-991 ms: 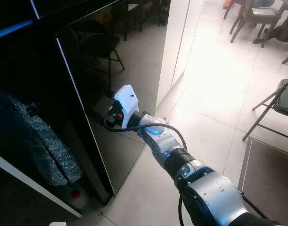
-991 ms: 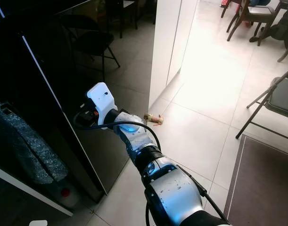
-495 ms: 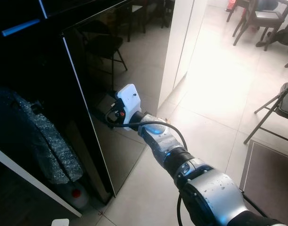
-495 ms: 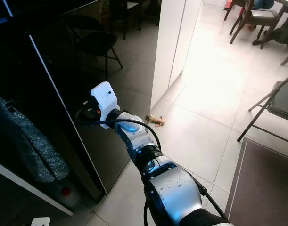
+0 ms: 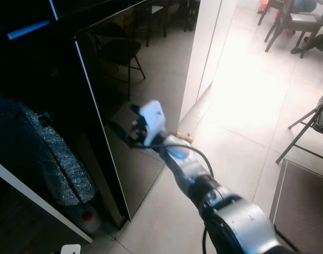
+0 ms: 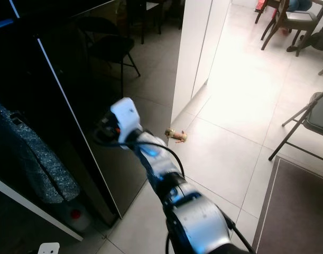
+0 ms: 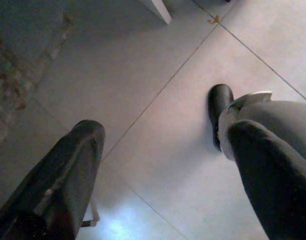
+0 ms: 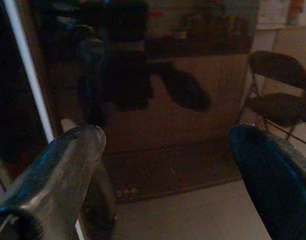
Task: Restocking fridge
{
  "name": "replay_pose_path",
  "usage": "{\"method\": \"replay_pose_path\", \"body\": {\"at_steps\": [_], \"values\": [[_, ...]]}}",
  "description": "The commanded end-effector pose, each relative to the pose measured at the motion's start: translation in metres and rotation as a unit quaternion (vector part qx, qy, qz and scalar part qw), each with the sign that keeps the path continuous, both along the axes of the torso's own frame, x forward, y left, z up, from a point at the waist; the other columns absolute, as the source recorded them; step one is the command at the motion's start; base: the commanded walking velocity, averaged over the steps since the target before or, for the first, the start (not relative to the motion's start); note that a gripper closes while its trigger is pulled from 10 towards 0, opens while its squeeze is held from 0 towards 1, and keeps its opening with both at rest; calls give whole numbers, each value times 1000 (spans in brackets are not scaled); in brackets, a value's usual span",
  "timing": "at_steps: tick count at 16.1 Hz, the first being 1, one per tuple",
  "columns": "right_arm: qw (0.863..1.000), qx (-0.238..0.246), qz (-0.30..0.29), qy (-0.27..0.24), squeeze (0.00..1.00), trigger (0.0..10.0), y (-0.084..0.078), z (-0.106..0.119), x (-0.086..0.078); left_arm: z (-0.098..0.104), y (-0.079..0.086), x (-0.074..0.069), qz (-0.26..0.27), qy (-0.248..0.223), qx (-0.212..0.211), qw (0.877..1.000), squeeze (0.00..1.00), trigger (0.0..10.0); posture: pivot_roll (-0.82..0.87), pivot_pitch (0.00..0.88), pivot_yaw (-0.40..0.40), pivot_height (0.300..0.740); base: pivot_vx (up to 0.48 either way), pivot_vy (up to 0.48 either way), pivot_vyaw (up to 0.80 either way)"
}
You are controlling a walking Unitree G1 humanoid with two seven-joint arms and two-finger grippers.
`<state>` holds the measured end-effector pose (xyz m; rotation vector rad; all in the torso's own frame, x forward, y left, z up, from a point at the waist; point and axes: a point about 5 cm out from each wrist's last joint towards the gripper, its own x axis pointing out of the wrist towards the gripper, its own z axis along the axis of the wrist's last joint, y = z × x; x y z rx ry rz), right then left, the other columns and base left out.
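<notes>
Two tools spread wide, right tool (image 8: 163,165) facing fridge door (image 5: 135,95), left tool (image 7: 158,165) over floor tiles (image 7: 158,90).

Pale tiled floor (image 5: 240,100), brightly lit at upper right. White wall panel (image 5: 206,47) at top centre. Folding chair (image 5: 309,124) at right edge; more chairs (image 5: 291,21) in upper right corner.

The tall black fridge door (image 5: 124,106) is glossy as glass, mirroring chairs and tiles. Beside the door, the pale floor tiles (image 5: 240,106) look smooth with a soft sheen. The silver right arm (image 5: 230,222) is brushed metal with a white plastic wrist housing (image 5: 152,117). Beside the fridge, a crinkly blue-grey plastic wrap (image 5: 50,153) glitters.
</notes>
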<state>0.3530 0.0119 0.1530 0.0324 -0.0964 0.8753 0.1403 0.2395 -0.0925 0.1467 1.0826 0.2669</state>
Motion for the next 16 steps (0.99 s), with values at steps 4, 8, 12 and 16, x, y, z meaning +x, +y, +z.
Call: {"method": "replay_pose_path", "body": {"at_steps": [4, 8, 12, 16], "values": [[998, 49, -48, -13, 0, 10000, -22, -21, -17, -3, -1, -8, -9, 15, -1, 1000, 0, 10000, -184, 71, -19, 740, 0, 0, 0], [984, 69, -162, 2, 0, 10000, -78, -45, -36, -4, -1, -10, -6, 13, -2, 1000, 0, 10000, -175, 54, -25, 740, 0, 0, 0], [975, 55, -214, 20, 0, 10000, -104, -59, -44, -1, 1, -5, -8, 4, 0, 1000, 0, 10000, -186, 36, -18, 740, 0, 0, 0], [977, 30, -210, 30, 0, 10000, -98, -62, -54, -1, -3, 0, -31, 6, 5, 999, 0, 10000, -176, 19, -17, 740, 0, 0, 397]]}}
